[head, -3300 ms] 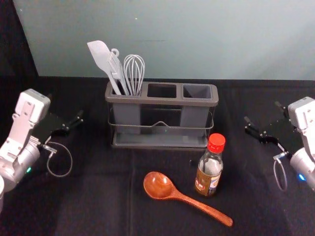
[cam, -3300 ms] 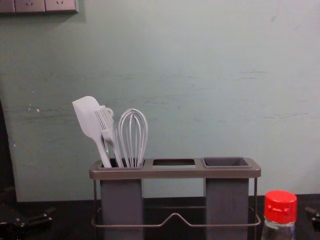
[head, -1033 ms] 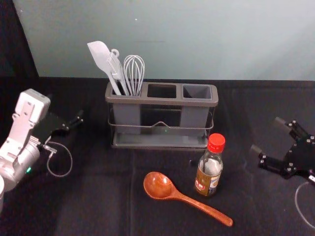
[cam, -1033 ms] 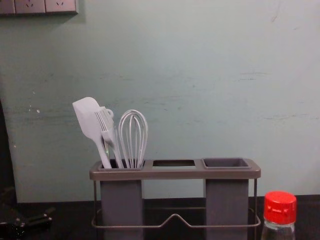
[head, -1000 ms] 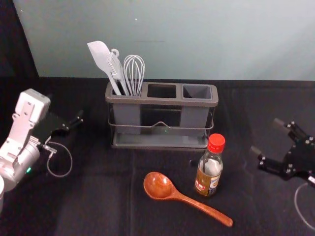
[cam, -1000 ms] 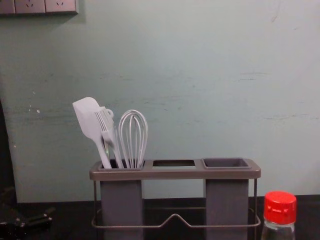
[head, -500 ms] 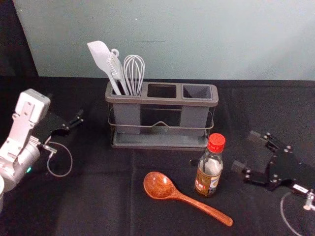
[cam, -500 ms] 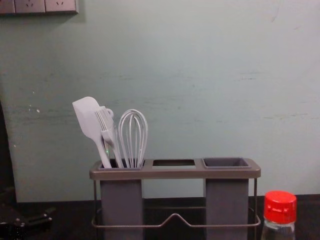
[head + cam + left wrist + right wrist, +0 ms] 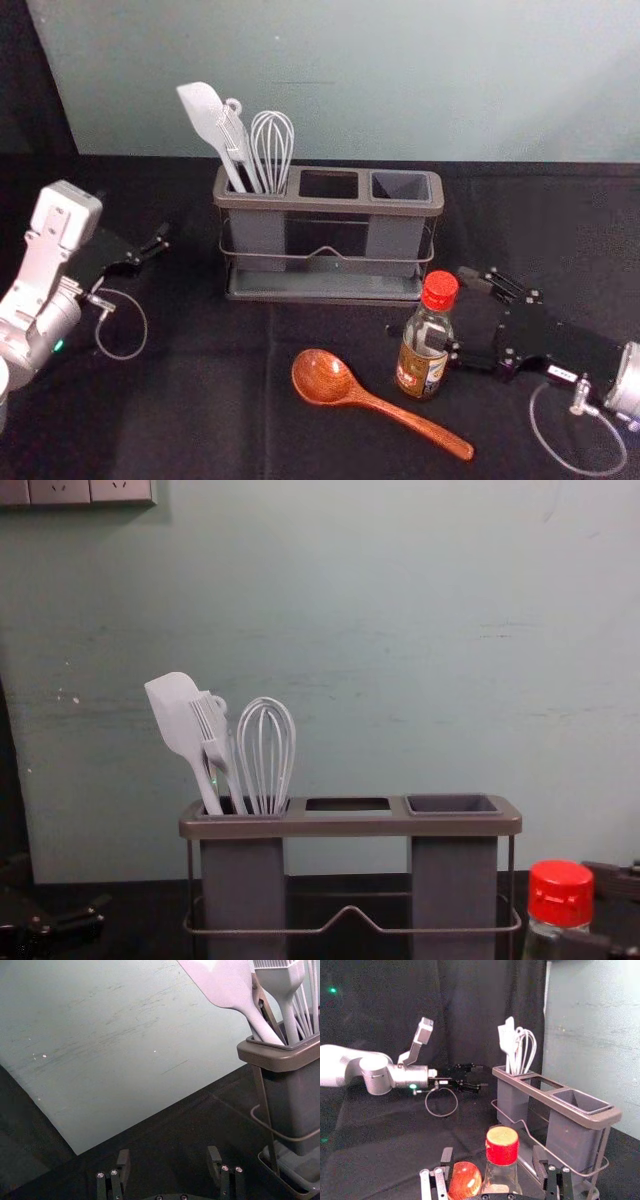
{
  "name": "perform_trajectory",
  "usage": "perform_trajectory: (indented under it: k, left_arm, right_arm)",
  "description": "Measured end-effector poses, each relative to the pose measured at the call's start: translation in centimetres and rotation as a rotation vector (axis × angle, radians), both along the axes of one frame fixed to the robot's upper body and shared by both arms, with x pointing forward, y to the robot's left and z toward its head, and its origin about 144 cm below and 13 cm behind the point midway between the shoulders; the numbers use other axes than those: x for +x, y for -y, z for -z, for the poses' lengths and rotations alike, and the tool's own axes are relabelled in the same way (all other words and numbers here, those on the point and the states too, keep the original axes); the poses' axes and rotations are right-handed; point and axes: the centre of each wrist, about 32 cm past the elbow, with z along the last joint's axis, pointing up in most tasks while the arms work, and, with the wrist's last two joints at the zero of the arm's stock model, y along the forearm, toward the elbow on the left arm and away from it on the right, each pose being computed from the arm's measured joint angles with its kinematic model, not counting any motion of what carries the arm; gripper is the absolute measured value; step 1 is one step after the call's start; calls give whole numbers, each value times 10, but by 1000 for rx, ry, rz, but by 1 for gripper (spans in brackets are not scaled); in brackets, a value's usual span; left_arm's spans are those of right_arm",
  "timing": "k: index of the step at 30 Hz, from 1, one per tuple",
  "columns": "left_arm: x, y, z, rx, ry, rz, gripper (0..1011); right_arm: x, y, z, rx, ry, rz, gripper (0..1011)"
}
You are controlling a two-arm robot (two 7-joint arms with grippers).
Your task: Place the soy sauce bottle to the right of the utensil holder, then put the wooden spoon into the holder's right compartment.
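The left gripper [image 9: 168, 1156], its fingers spread and empty, is idle by the tabletop's left edge. Right of it, toward the far edge, stands the grey-brown utensil holder [image 9: 328, 205], pale utensils [image 9: 268, 150] in its left compartment, its right compartment [image 9: 400, 188] empty.

The glossy reddish-brown wooden spoon [image 9: 400, 412] lies nearer the front edge, bowl to the left, handle slanting toward the near right corner. It should be light and stiff but slick and prone to roll; mid-handle looks the best hold.

Beside the handle, upright and near the holder's front right corner, is the clear glass soy sauce bottle [image 9: 424, 350] with a red cap [image 9: 439, 290]. It is likely heavier, rigid, smooth and breakable; take it round the body below the neck, without squeezing hard. The right gripper [image 9: 450, 308] is at it from the right, fingers wide apart either side, not yet clamped.

Black cloth [image 9: 180, 420] with faint creases covers the tabletop and could drag under the bottle's base. A pale grey-green wall [image 9: 400, 80] rises behind, pinkish sockets [image 9: 60, 491] at its upper left.
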Motion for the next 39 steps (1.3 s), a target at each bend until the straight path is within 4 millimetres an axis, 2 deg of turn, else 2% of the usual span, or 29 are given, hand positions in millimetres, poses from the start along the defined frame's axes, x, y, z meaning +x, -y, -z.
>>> perform_trajectory:
  k: [15,30,36,39]
  left_arm:
    - [0,0,0,0,0,0,1005]
    - [0,0,0,0,0,0,1005]
    - [0,0,0,0,0,0,1005]
    - [0,0,0,0,0,0,1005]
  right_arm:
    - [17,-15,-6,-24,-2,22,1004]
    - [19,-18,-6,-19,-10,25,1004]
    - [19,-17,-6,-19,-9,25,909]
    - [19,-17,-6,-19,-9,25,820]
